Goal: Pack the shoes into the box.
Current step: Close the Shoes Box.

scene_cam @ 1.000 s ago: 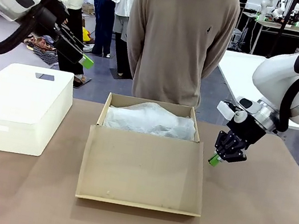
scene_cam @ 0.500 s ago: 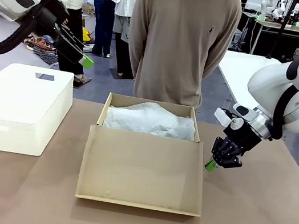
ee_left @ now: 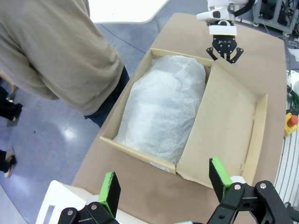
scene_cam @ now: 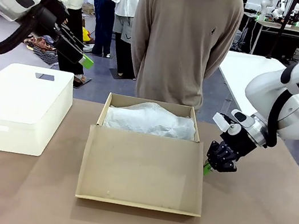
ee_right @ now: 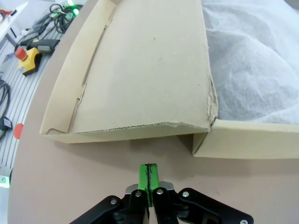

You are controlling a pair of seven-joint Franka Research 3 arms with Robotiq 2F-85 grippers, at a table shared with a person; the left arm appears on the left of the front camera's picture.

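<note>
Just right of the box (scene_cam: pixel 143 172), the right end effector (scene_cam: pixel 207 168) hangs pressed together, empty.

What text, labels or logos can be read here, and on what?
No readable text in any view.
Sweater: small dark chest emblem, too small to read.
Bin: grey patch on top, nothing legible.
Box: plain cardboard, no print seen.
</note>
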